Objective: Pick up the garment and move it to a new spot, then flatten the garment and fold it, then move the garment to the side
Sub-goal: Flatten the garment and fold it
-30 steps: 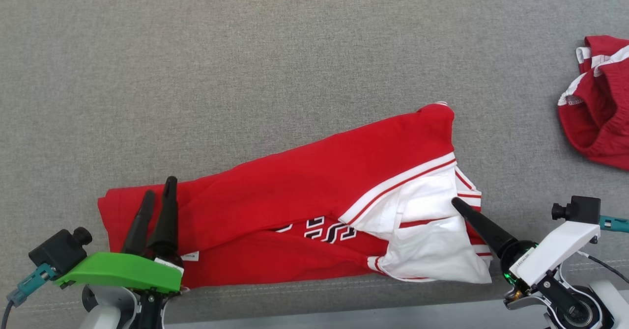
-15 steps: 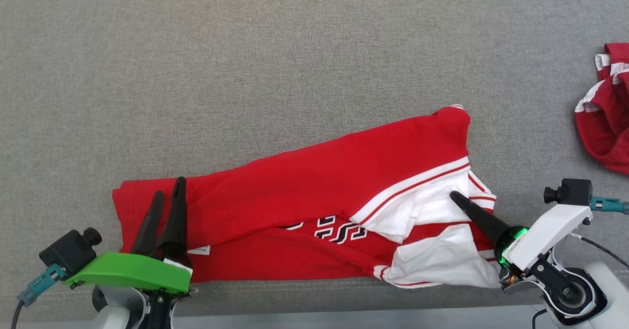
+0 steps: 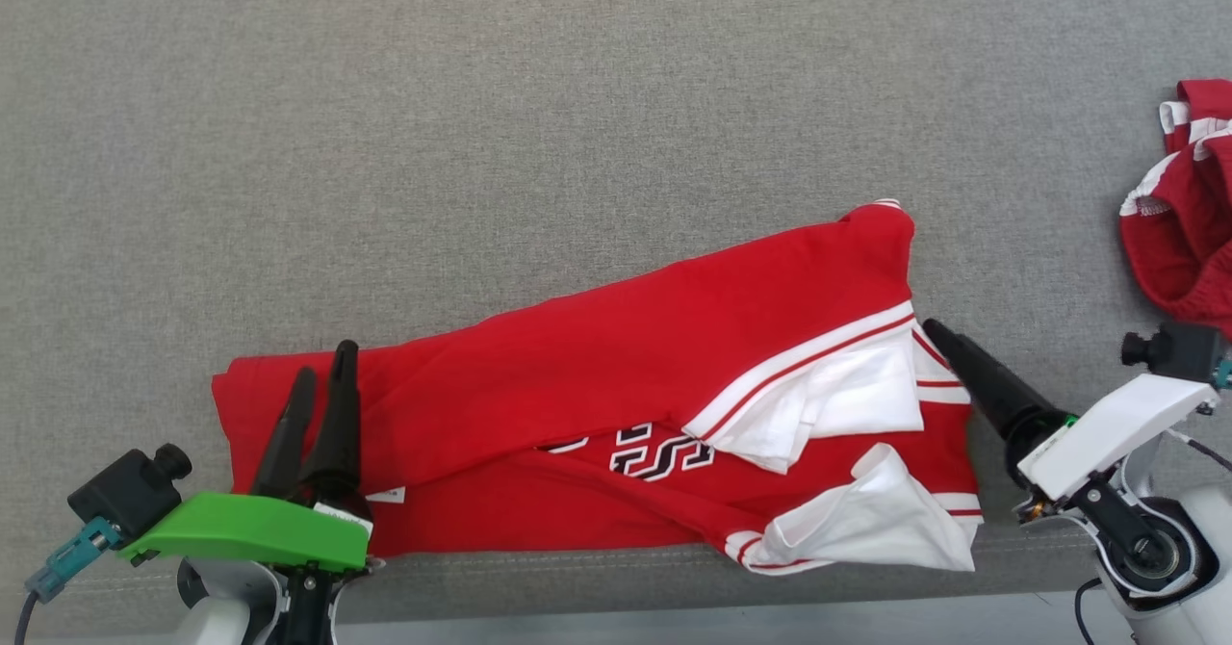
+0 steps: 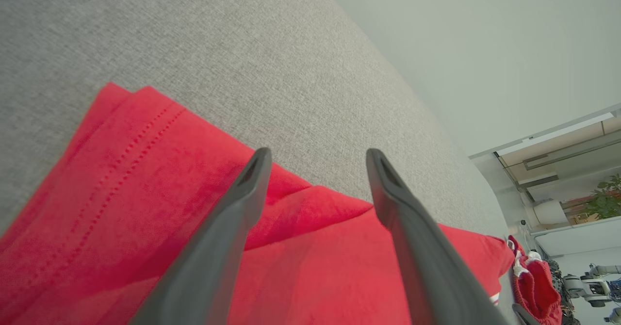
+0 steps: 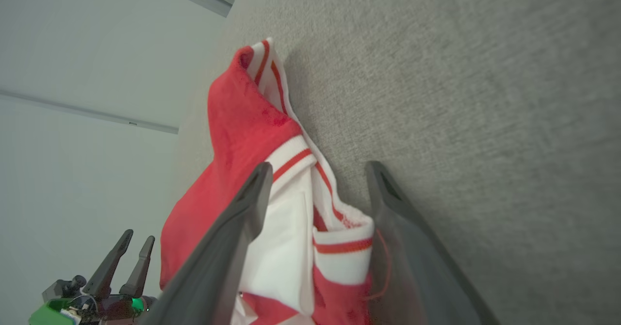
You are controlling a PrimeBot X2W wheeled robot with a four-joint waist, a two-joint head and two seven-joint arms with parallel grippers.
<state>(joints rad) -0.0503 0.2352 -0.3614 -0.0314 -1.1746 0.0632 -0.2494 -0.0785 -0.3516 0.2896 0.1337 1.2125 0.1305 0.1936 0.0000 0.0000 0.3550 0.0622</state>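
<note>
The garment (image 3: 626, 356) is a red shirt with white, red-striped sleeves, lying roughly folded lengthwise on the grey upholstered surface (image 3: 577, 96). My left gripper (image 3: 327, 361) hovers open over its left end; in the left wrist view the fingers (image 4: 223, 237) stand wide apart above red cloth (image 4: 121, 194). My right gripper (image 3: 938, 332) is at the shirt's right edge, beside the striped sleeve. Seen from the right wrist, that gripper (image 5: 318, 167) is open, with the sleeve cuff (image 5: 339, 237) lying loose between the fingers.
A second red and white garment (image 3: 1189, 241) lies bunched at the far right, also seen far off in the left wrist view (image 4: 533, 286). The surface's front seam (image 3: 577, 558) runs just below the shirt. Bare grey fabric stretches behind and to the left.
My right gripper closed briefly on the white sleeve, then opened and drew back to the right, off the shirt. The sleeve flap has settled lower. The left gripper has stayed put.
</note>
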